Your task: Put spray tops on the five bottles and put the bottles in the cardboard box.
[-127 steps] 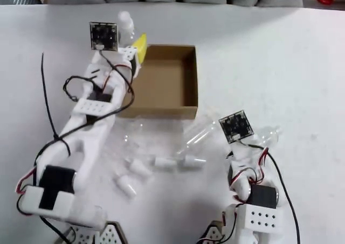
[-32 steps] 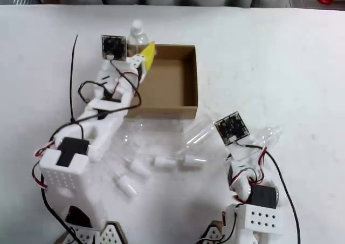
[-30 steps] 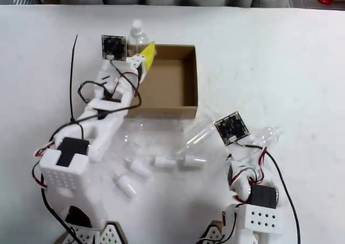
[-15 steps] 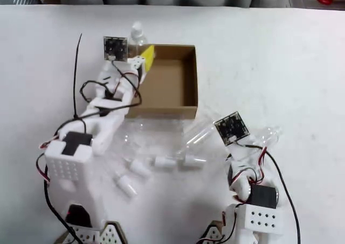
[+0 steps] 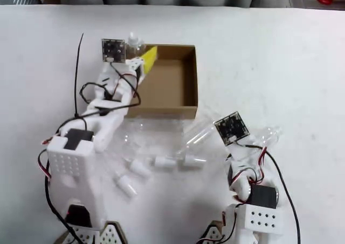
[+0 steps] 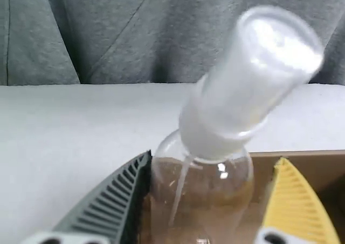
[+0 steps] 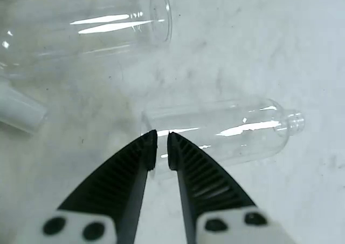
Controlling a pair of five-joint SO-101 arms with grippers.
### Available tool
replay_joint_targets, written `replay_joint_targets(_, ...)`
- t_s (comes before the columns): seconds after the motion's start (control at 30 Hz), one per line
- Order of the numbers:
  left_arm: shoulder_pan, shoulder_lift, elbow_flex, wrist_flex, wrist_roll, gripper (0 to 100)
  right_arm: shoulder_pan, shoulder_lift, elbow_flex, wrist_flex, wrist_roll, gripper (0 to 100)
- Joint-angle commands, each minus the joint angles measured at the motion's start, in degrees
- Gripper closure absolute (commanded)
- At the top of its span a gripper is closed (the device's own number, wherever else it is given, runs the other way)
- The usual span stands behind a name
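My left gripper (image 5: 139, 56) is open around a clear bottle (image 6: 202, 192) that carries a white spray top (image 6: 253, 76). The bottle sits tilted between the dark finger (image 6: 116, 195) and the yellow finger (image 6: 288, 201), at the far left corner of the cardboard box (image 5: 161, 112). The right gripper (image 7: 160, 144) is shut with nothing in it, its tips just short of the base of a topless clear bottle (image 7: 226, 128) lying on the table. A second clear bottle (image 7: 86, 22) lies beyond it, with a white spray top (image 7: 19, 112) beside that one.
Several loose white spray tops (image 5: 161, 161) and clear bottles (image 5: 199, 133) lie on the table between the arms, in front of the box. Another bottle (image 5: 267, 135) lies beside the right arm. Grey cushions line the table's far edge.
The left arm has carried the capped bottle from beyond the box's left side closer to its far left corner, and the arm's base has swung round. The right arm has not moved.
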State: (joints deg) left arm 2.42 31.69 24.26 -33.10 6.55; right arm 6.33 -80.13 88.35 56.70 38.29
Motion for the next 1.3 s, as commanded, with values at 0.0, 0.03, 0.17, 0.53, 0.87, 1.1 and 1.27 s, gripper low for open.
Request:
replay_joint_targets(0.0,0.3,-1.2,-0.9,-1.6,-0.5,66,1.2,0.6,1.4,0.3,0.8,98.2)
replay_joint_targets(0.03,0.3,-1.2,-0.9,-1.6,-0.5,66,1.2,0.6,1.4,0.3,0.8,98.2)
replay_joint_targets(0.17,-0.2,-1.4,-0.9,-1.6,-0.5,66,1.2,0.6,1.4,0.3,0.8,98.2)
replay_joint_targets(0.53,0.2,-15.9,8.2,3.3,-0.1,66,1.2,0.7,1.8,0.3,3.3,98.2)
replay_joint_targets(0.87,0.1,-26.5,17.1,3.2,-0.1,66,1.2,0.6,1.8,0.1,3.3,98.2)
replay_joint_targets(1.1,-0.2,-40.7,30.9,3.3,-0.5,66,1.2,0.6,1.8,0.0,3.4,98.2)
replay_joint_targets(1.27,-0.2,-52.9,41.1,3.3,-0.5,66,1.2,0.6,1.8,0.0,3.4,98.2)
